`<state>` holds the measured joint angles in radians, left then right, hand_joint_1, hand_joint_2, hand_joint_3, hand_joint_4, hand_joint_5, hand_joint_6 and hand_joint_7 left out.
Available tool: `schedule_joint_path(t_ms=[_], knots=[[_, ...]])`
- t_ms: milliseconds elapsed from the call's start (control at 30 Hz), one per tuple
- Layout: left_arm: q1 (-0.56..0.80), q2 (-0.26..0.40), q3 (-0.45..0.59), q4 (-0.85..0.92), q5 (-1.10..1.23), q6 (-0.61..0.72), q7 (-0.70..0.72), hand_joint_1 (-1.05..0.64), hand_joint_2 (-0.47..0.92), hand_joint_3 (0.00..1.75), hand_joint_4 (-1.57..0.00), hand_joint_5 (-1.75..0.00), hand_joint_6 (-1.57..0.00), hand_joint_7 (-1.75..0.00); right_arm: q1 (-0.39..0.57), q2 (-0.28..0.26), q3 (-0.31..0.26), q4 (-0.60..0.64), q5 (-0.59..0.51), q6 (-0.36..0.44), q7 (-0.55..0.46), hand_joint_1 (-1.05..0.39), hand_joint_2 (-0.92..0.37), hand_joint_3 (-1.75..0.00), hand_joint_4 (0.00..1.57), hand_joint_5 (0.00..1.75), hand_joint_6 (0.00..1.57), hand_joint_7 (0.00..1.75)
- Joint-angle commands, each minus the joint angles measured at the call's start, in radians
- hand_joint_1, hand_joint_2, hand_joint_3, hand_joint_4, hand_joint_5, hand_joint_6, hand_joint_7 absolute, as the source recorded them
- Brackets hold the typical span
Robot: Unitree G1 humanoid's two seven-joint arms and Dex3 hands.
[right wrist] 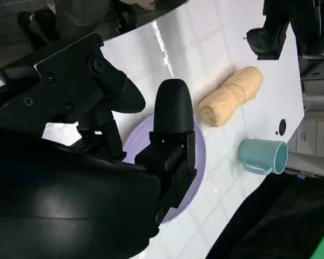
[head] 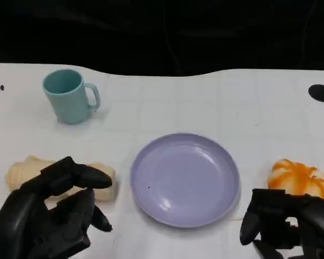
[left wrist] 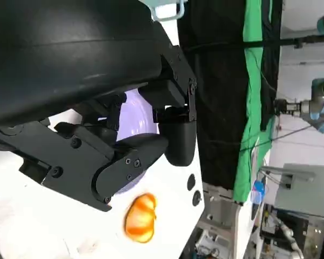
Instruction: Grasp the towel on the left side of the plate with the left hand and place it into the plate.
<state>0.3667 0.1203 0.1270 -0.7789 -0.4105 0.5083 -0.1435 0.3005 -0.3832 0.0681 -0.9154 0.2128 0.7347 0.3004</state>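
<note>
A rolled cream towel lies on the white table left of the lavender plate; it shows again in the right wrist view as towel. My left hand hovers at the towel's near side, fingers apart and reaching over its middle, holding nothing. Through its fingers the left wrist view shows the plate. My right hand is at the near right, fingers loosely apart and empty, just right of the plate.
A teal mug stands at the back left, seen too as mug. An orange pumpkin-like toy sits right of the plate, just beyond my right hand. The table's far edge meets a dark backdrop.
</note>
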Motion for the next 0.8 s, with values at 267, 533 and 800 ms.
schedule_joint_path(t_ms=[267,533,800], knots=[[-0.116,0.255,0.024,0.032,0.166,-0.073,-0.100,-0.48,0.92,0.29,-0.44,-0.75,-0.57,-0.18,-0.012,-0.011,0.020,-0.021,-0.008,0.012,-0.017,-0.03,-0.54,-1.13,0.73,1.74,0.62,1.52],[-0.236,0.469,-0.071,0.075,0.510,-0.106,-0.133,-0.57,0.92,0.12,-0.29,-0.40,-0.38,0.00,-0.006,-0.012,0.007,-0.017,0.002,0.004,-0.011,-0.03,-0.52,-1.16,0.75,1.74,0.64,1.50],[-0.379,0.625,-0.312,0.167,0.966,-0.082,-0.220,-0.62,0.92,0.07,-0.23,-0.29,-0.26,0.00,0.002,-0.015,0.012,-0.025,-0.003,-0.001,-0.011,-0.03,-0.52,-1.16,0.75,1.74,0.65,1.49]])
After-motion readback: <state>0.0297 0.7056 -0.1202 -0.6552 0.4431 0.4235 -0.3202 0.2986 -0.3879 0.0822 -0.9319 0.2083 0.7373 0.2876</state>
